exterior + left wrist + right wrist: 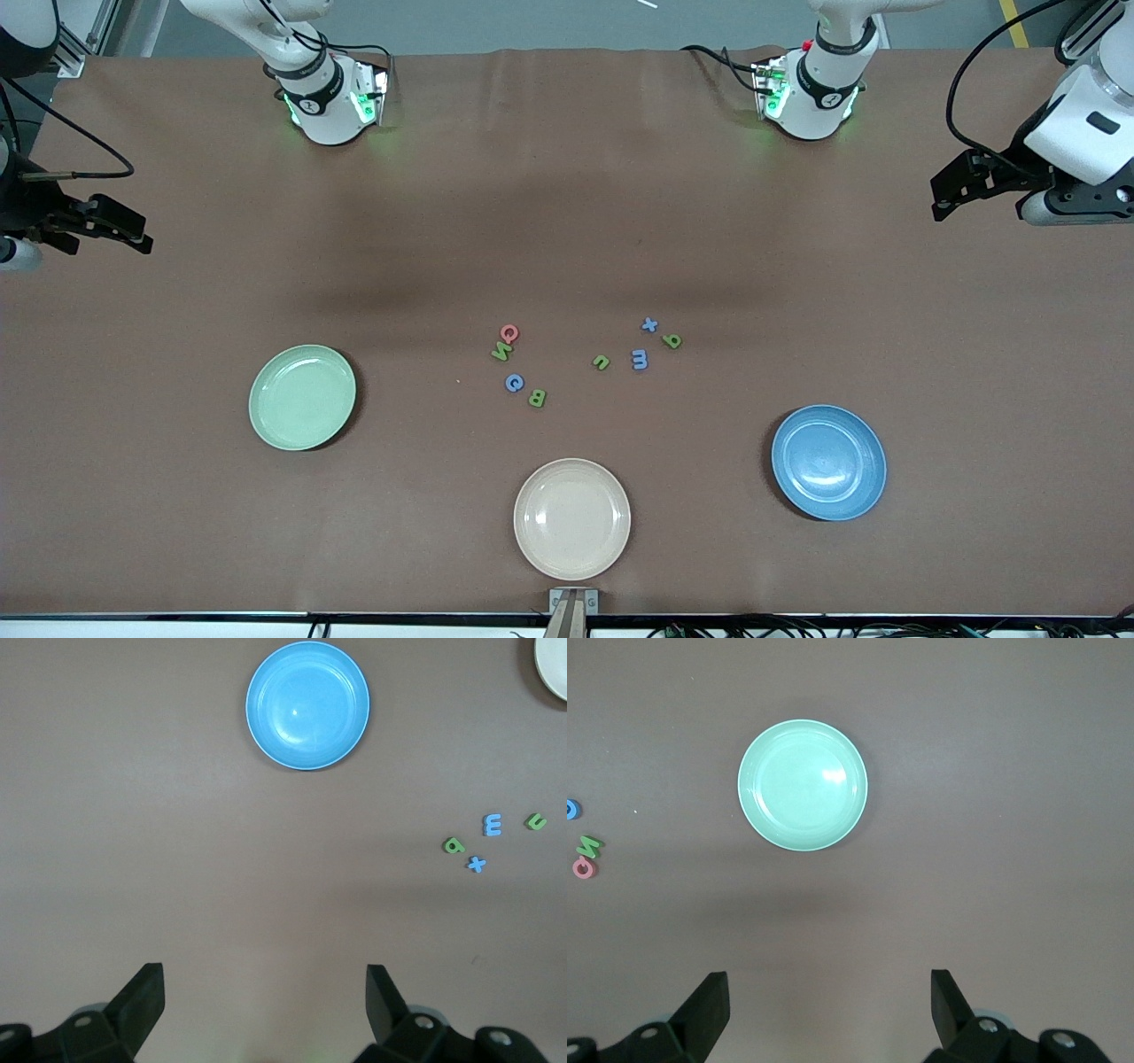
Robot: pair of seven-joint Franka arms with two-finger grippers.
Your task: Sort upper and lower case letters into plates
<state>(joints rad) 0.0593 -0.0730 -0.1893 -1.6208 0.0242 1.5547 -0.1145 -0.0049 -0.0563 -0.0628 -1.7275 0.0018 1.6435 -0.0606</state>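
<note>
The mint green plate point(302, 397) point(803, 785) lies toward the right arm's end and the blue plate point(828, 462) point(307, 705) toward the left arm's end; both are bare. Between them lie upper case letters: red Q point(508, 333), green N point(501, 352), blue G point(514, 383), green B point(537, 398). Beside these lie lower case ones: blue x point(649, 324), green q point(672, 340), blue m point(640, 359), green u point(601, 361). My left gripper point(941, 197) point(266, 992) hangs open over bare table at its end. My right gripper point(133, 232) point(830, 997) hangs open likewise, holding nothing.
A beige plate point(572, 518) with nothing on it sits nearest the front camera, between the two coloured plates. The arms' bases point(332, 97) point(815, 89) stand along the table's back edge. A small bracket point(573, 602) sticks up at the front edge.
</note>
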